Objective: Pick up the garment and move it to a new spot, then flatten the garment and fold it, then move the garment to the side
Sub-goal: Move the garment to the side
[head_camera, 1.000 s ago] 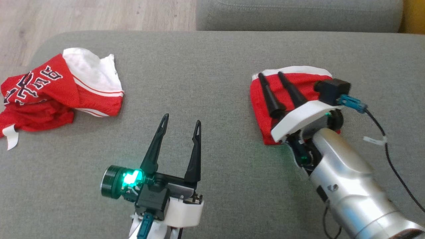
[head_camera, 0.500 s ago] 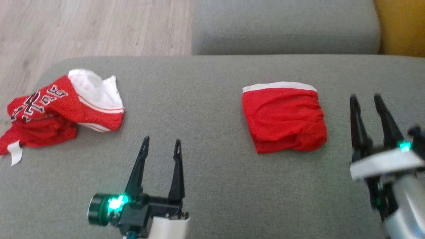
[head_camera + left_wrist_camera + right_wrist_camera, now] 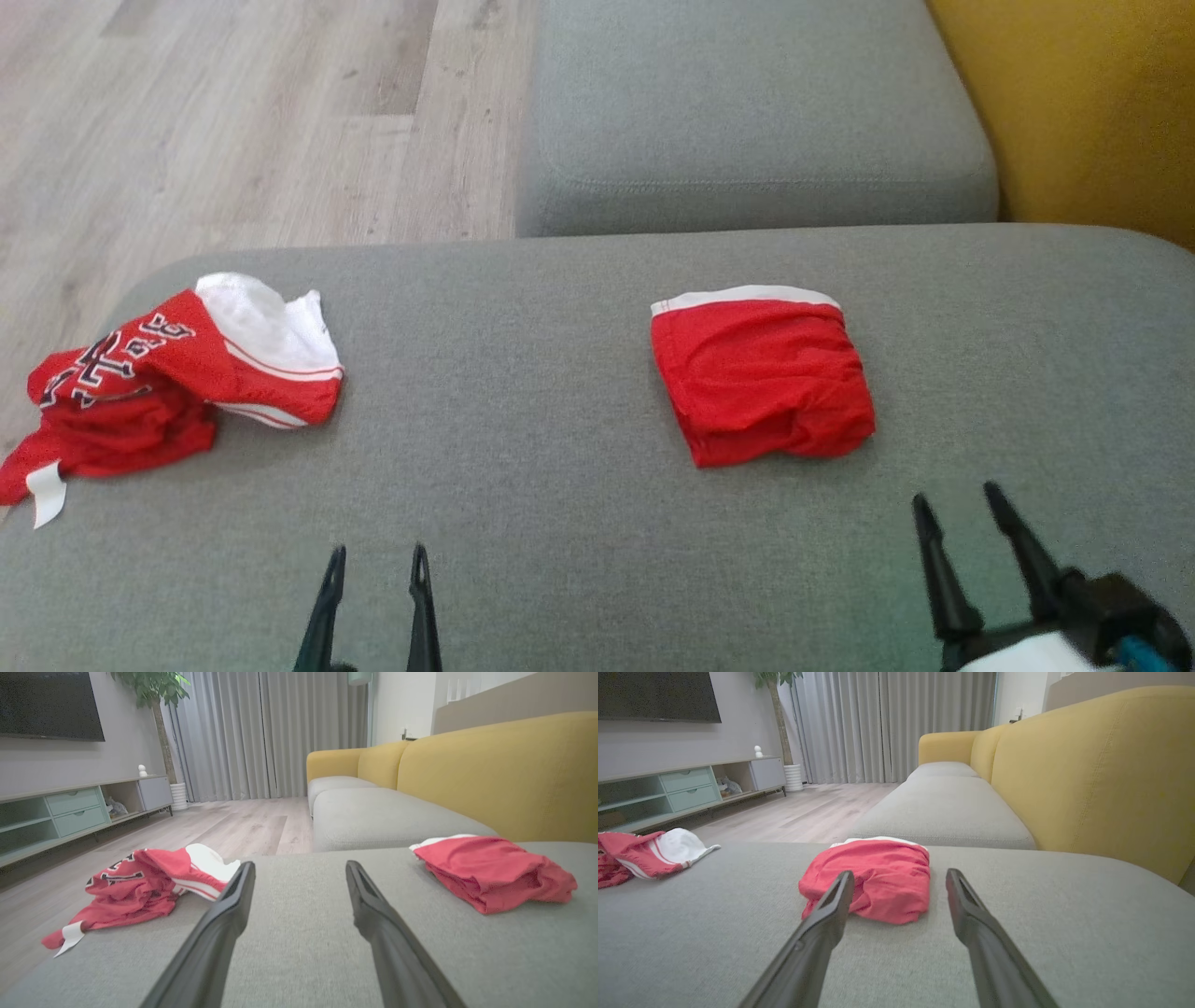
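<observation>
— Where do we find the folded red garment (image 3: 764, 378)?

— We see it lying on the grey cushion (image 3: 523, 467), right of the middle in the head view. It is a compact bundle with a white band along its far edge, and its near edge is a little rumpled. Nothing touches it.

— And the tools?

— The right tool (image 3: 956, 495) is at the lower right of the head view. Its two dark fingers are spread apart with nothing between them. The tips point toward the garment from near it, with bare grey cushion between tips and cloth. In the right wrist view we look along those fingers straight at the bundle.

— The other one?

— Of the left tool (image 3: 378, 553) we see the fingertips at the bottom edge of the head view, likewise parted and empty, above bare cushion. In the left wrist view the folded garment lies off to the right of its fingers.

— Anything else on the cushion?

— A crumpled jersey (image 3: 168, 392), red and white with lettering, sits at the left edge, well apart from the folded garment. A white tag hangs at its near corner.

— And beyond?

— We see a second grey cushion (image 3: 747, 121), a yellow sofa back (image 3: 1074, 112) and the wooden floor (image 3: 233, 121).
</observation>
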Motion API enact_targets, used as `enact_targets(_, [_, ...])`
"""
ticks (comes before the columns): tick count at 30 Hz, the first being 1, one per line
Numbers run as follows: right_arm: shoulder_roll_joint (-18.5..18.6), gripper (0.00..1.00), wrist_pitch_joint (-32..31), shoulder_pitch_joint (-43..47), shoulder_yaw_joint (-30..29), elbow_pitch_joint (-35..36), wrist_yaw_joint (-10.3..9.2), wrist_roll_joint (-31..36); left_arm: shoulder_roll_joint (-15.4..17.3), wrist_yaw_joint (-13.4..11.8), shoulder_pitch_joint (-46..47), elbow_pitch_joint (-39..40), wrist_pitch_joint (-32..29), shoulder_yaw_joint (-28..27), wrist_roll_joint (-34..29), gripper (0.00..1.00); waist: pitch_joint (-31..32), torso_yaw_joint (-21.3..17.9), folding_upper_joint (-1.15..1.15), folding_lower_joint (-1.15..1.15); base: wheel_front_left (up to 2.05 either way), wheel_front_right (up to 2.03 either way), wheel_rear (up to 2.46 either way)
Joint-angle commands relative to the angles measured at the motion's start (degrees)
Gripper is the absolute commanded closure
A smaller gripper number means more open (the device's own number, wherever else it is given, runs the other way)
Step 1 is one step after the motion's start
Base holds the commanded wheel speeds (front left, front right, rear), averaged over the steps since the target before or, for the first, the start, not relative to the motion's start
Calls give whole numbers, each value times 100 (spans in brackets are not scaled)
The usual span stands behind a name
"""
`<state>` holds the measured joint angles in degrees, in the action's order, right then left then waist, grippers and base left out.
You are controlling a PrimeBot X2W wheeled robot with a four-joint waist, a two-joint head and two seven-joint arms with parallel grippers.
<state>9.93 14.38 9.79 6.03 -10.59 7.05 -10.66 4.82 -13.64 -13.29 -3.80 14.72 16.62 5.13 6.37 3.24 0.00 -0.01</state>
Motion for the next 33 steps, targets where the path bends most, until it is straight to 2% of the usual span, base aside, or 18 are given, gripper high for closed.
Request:
enact_targets(1, [35,0,62,-131,106,204,44,105,-3,53,182,135,28,-226,-25,0,63,-39,0,1,0,0,0])
enact_targets(11, [-221,0,62,126,176,123,44,339,-44,336,8,90,28,-386,-187,0,177,-103,0,1,0,0,0])
enact_targets(33, [-304,0,62,85,181,40,44,362,-142,475,-19,-76,28,-511,-275,0,200,-173,0,1,0,0,0])
